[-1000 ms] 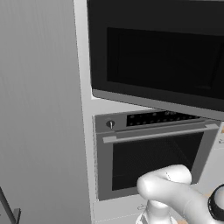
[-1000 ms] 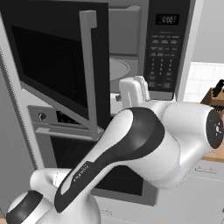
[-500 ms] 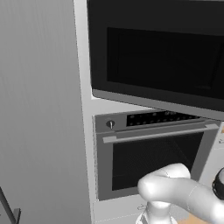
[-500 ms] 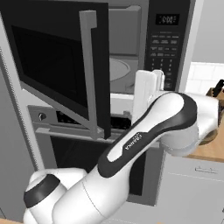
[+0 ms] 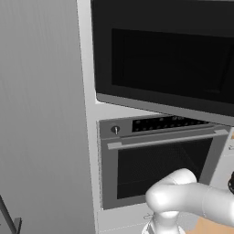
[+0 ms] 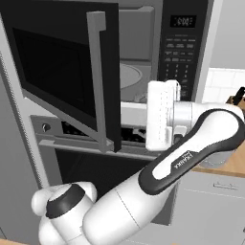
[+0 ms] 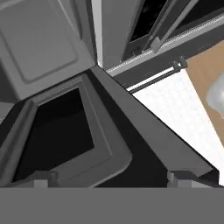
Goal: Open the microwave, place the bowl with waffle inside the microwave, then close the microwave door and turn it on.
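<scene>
Jaws are spread wide with nothing between them, my two finger tips (image 7: 41, 178) poking up at opposite corners of the hand view's bottom edge. My white hand sits up in front of the microwave (image 6: 184, 43), just right of the open cavity and below the black keypad panel (image 6: 181, 52), as the right base view shows it. The microwave door (image 6: 64, 72) is swung out to the left, well off the front, and its long grey vertical bar handle (image 6: 98, 79) stands at the free edge, a bit left of my hand and not touching it. Behind the door you can see the light grey inside with the round turntable (image 6: 129, 76). From the left base view that same door (image 5: 164, 59) reads as a big glossy black slab with a dark window, hanging above the silver-framed oven (image 5: 160, 164), which has a knob (image 5: 116, 130) at its left and a horizontal bar handle (image 5: 169, 138) across the front. My hand camera is looking at the door's inner side with its recessed dark window (image 7: 57, 135), tilted a lot, plus some white tile and a strip of wooden floor (image 7: 205, 74) off to the right. Can't make out the bowl with the waffle anywhere, just a blurry pale blob at the right edge.
</scene>
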{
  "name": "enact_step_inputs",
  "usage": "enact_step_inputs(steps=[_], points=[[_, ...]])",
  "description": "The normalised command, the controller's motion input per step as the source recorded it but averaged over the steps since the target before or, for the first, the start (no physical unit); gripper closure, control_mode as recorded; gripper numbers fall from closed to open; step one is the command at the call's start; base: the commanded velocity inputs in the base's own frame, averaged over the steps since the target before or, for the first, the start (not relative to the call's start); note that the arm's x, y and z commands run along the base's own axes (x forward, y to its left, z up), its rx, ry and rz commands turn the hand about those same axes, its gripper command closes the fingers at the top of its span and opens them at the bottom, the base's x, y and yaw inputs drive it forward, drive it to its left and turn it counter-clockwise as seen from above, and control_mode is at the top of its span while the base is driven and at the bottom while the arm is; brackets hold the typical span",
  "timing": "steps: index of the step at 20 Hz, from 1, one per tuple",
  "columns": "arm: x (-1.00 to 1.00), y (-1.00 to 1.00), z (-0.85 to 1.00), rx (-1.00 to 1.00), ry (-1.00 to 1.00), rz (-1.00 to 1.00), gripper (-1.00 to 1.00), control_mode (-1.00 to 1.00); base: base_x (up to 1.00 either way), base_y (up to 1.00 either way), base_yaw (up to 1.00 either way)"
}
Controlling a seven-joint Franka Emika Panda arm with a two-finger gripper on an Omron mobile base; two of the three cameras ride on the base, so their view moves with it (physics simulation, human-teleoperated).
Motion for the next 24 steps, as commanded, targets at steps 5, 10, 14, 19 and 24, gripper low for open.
enact_step_inputs(steps=[5, 10, 14, 19, 24], points=[[-0.66, 0.77, 0.00, 0.00, 0.00, 0.23, -1.00, -1.00, 0.00, 0.00, 0.00], [0.15, 0.15, 0.00, 0.02, 0.03, 0.01, -1.00, -1.00, 0.00, 0.00, 0.00], [-0.16, -0.20, 0.01, 0.08, -0.01, -0.01, -1.00, -1.00, 0.00, 0.00, 0.00], [-0.79, 0.38, 0.10, 0.02, -0.09, -0.01, -1.00, -1.00, 0.00, 0.00, 0.00], [-0.61, 0.81, 0.13, 0.00, -0.13, 0.00, -1.00, -1.00, 0.00, 0.00, 0.00]])
